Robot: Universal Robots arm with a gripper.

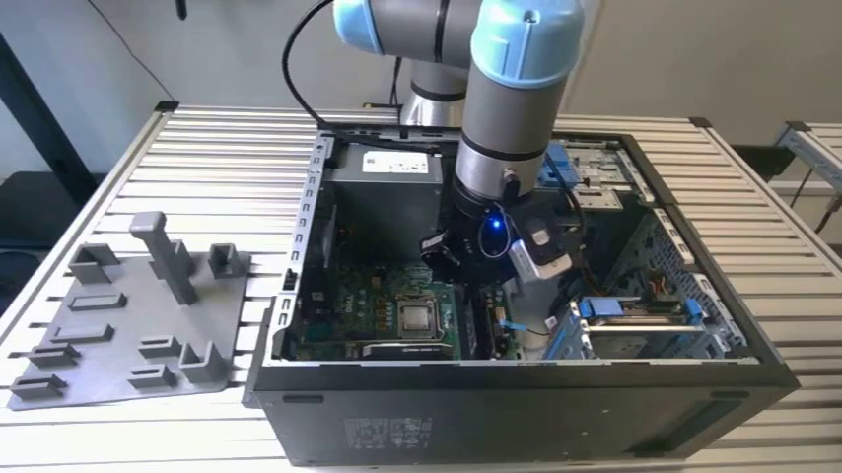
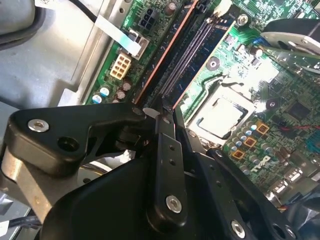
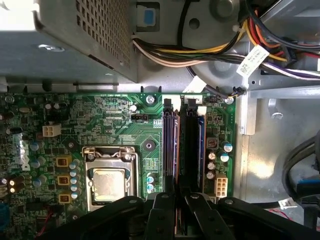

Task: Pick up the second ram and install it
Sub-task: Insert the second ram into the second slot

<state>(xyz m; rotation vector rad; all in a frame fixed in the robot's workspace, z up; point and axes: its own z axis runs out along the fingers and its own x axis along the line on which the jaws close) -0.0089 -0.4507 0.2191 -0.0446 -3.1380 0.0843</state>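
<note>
Exterior view, open computer case [image 1: 736, 335] holding motherboard [image 1: 382, 305], tool [image 1: 494, 296] inside.

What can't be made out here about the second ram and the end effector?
- Both wrist views: the end effector covers the near end of the slots, so whether a ram is held or seated cannot be told.
- Exterior view: the arm hides the slots inside the case.

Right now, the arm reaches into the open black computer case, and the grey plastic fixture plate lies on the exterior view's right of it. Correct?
No: the grey plastic fixture plate lies on the exterior view's left of the black computer case, as the exterior view shows.
</note>
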